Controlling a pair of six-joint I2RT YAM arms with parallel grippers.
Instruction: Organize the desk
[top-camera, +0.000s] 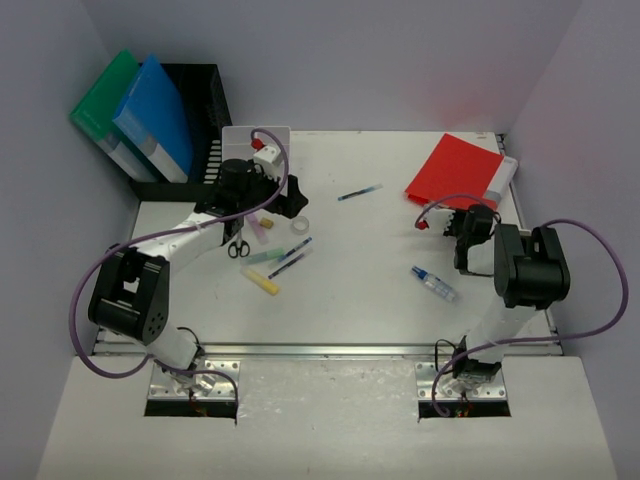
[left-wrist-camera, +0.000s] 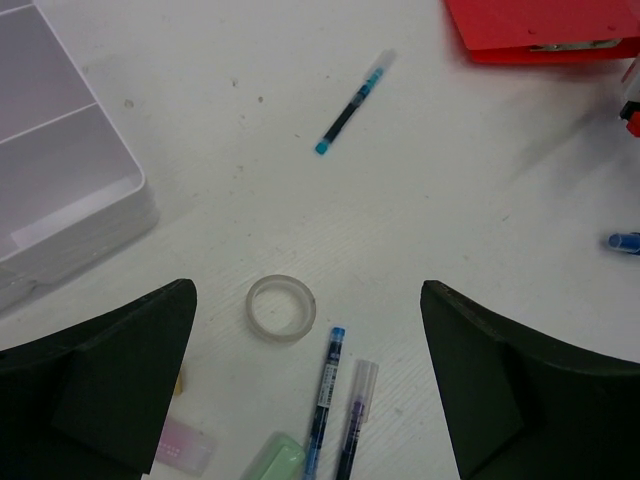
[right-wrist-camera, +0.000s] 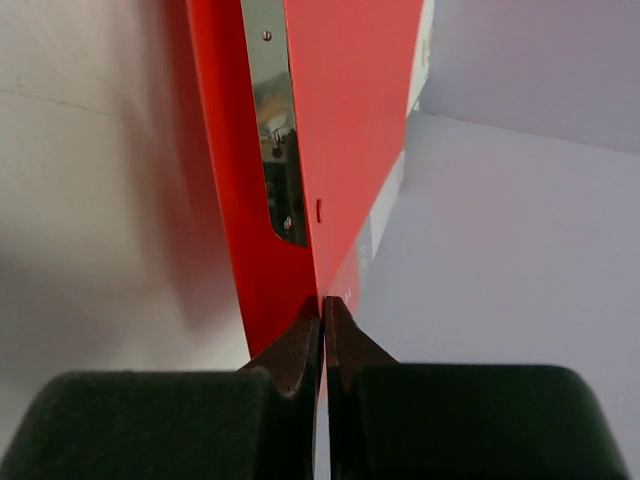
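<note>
Right gripper pinches the red folder by its edge; left gripper gapes wide over a tape roll

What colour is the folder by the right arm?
Red folder; clearest in the top view.

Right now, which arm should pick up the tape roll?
Left. The left end effector hovers open directly over the tape roll; the right end effector is shut on the red binder, across the desk from it.
</note>
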